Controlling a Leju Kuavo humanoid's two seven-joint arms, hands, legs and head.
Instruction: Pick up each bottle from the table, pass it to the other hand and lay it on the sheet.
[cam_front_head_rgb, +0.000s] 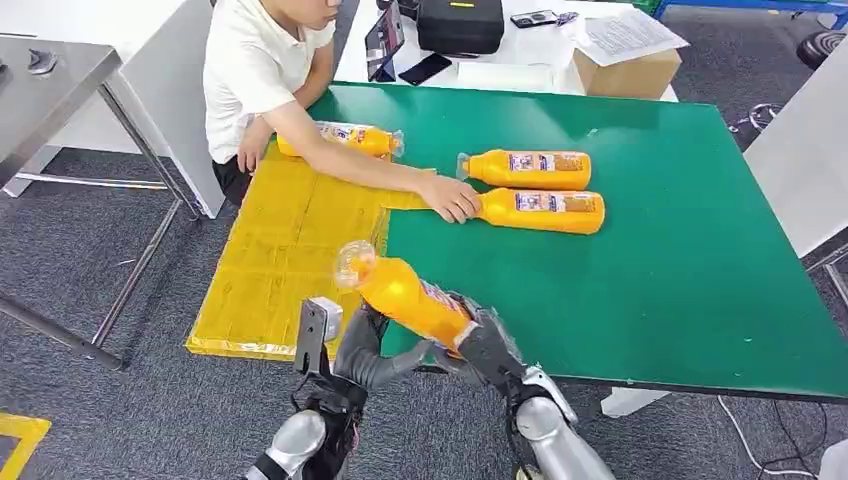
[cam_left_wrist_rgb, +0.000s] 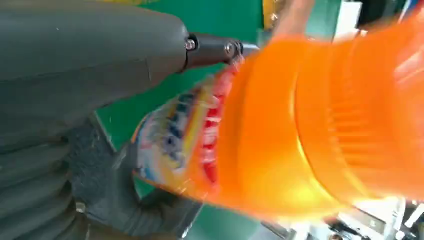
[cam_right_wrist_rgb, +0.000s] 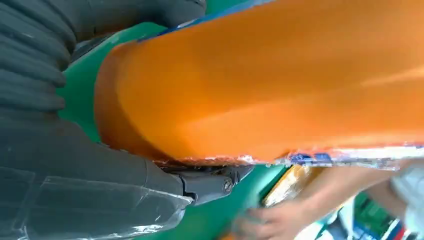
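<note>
While the person (cam_front_head_rgb: 265, 70) at the far side of the green table (cam_front_head_rgb: 680, 270) leans in with an arm stretched out, the head view has one orange bottle (cam_front_head_rgb: 405, 295) raised over the near edge of the table, tilted, its clear cap end pointing up and toward the yellow sheet (cam_front_head_rgb: 285, 260). Both of the robot's hands meet at its lower end: the right hand (cam_front_head_rgb: 490, 350) is wrapped around the base, and the left hand (cam_front_head_rgb: 365, 350) reaches up to the body from beneath with fingers against it, so both appear to grip it. On the sheet's far end lies another bottle (cam_front_head_rgb: 340, 138), just beside the person's other hand. Two more lie side by side on the green top: the farther one (cam_front_head_rgb: 528, 168) and the nearer one (cam_front_head_rgb: 542, 211), whose cap end the person's hand (cam_front_head_rgb: 450, 197) is touching. Beyond the table sit a cardboard box (cam_front_head_rgb: 628, 72) and a black case (cam_front_head_rgb: 460, 24).

From the left wrist, the held bottle (cam_left_wrist_rgb: 300, 125) looms blurred and orange, its label (cam_left_wrist_rgb: 175, 140) lying against the grey palm (cam_left_wrist_rgb: 95, 170), the thumb over the top.

From the right wrist, the bottle's orange body (cam_right_wrist_rgb: 260, 85) is pressed between the ribbed cover and the thick thumb (cam_right_wrist_rgb: 150, 185), with the person's hand (cam_right_wrist_rgb: 265, 222) blurred beyond.
</note>
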